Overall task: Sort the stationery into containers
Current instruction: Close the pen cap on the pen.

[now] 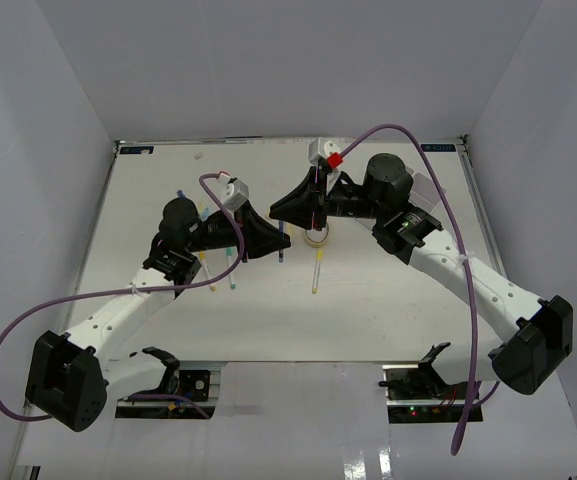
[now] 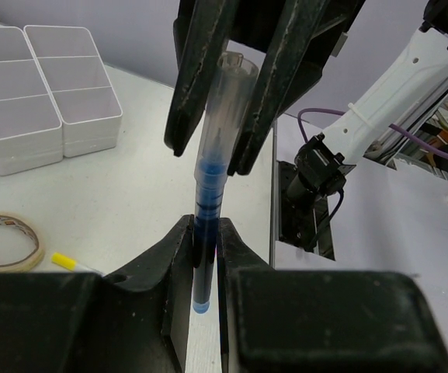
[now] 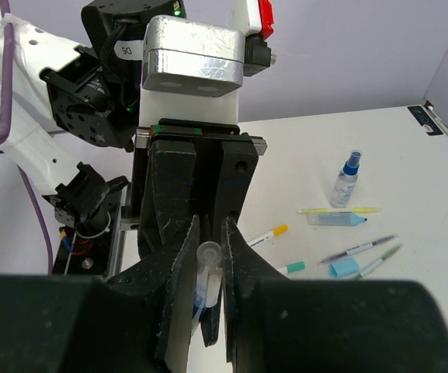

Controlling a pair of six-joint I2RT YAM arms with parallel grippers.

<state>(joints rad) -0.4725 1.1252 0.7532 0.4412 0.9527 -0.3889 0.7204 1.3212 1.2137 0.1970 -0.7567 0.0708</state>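
Two grippers are sharing one pen above the table [image 2: 123, 194]. The left gripper [image 2: 206, 237] is pinching the blue pen [image 2: 206, 198] low on its barrel, jaws narrow, and the right gripper [image 2: 212, 151] is clamping narrowly on the clear cap [image 2: 227, 93] at the other end.

To my eye this is either a handover or a cap being seated or pulled; I am not managing to tell which. Either way, any push or pull should be running straight along the barrel, because a sideways tug would be bending the pen or twisting it out of a grip. One side should be letting go only once the other is gripping firmly. The white tray [image 2: 92, 130] is sitting well apart across the table.

From overhead the black gripper bodies are covering most of the pen, and I am failing to pick out the tray there at all. In the left wrist view the tray and the tan ring [image 2: 36, 247] are running off the left edge, and the yellow-capped pen [image 2: 64, 262] is disappearing behind the gripper body. Whether the cap is fully seated is not showing.
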